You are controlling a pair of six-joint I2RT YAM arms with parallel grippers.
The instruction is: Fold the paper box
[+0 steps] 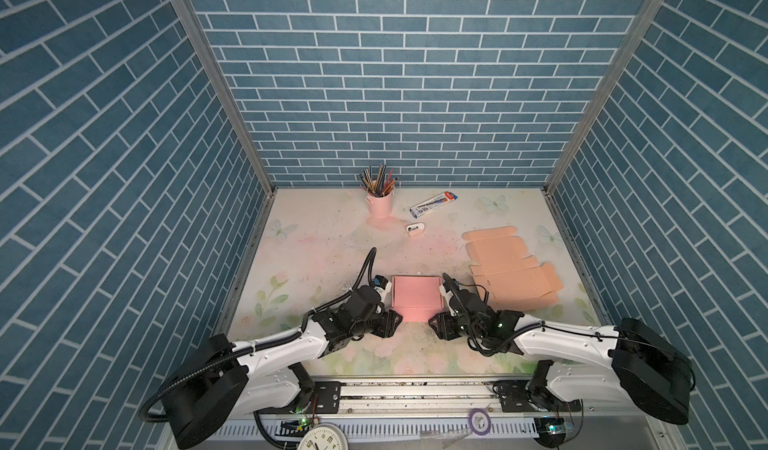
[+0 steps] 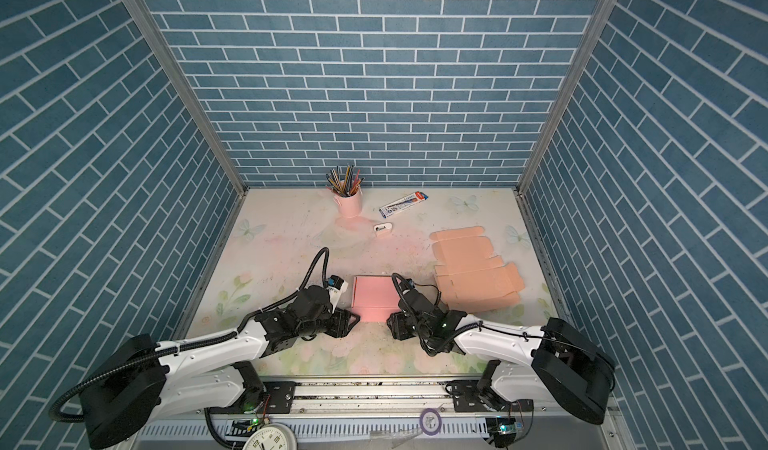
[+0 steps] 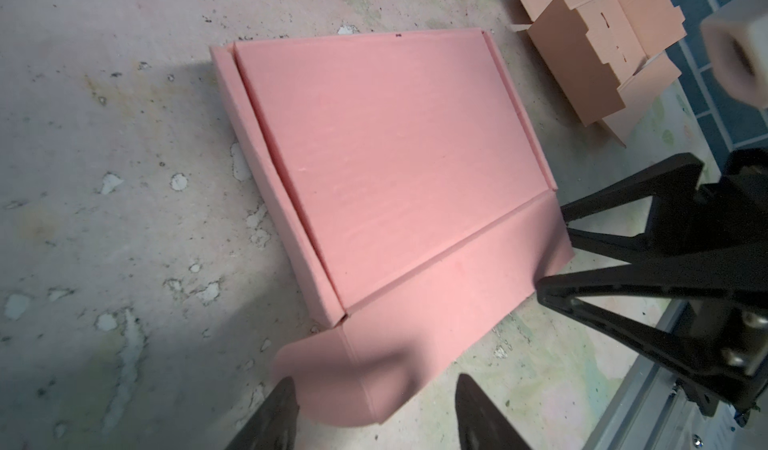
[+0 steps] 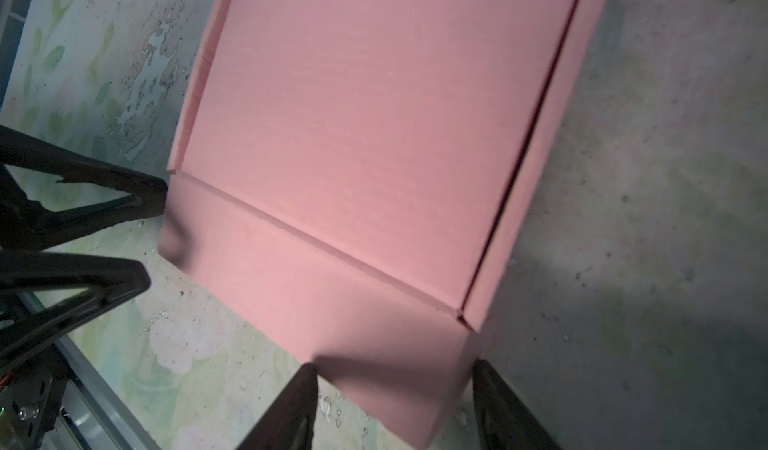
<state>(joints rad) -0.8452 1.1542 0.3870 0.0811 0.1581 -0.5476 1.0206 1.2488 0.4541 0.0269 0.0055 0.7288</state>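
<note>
Left wrist view looks down on the pink paper box (image 3: 395, 169). It lies on the table (image 3: 104, 177) with its lid looking shut and its front flap (image 3: 436, 302) lying flat, not tucked in. The box sits near the front of the table, in the middle, between the two arms. The left gripper (image 3: 374, 381) has its jaws wide apart, with the round ear (image 3: 324, 385) at one end of the flap between them, and it holds nothing. The right gripper (image 4: 394, 367) is wide too, over the other end of the flap, and grips nothing. I think the flap could go wrong: if one side lifts before the other, it may twist, and the ear may get squashed. The box looks light, so a push could slide it away. Only this wrist view shows the round ear clearly; in both top views the arms hide it. A top view shows what the wrist views miss: the pink cup (image 1: 380, 204) full of pencils (image 1: 376, 179) at the back. The tan cardboard sheets (image 1: 511, 269) lie flat off to the right.
</note>
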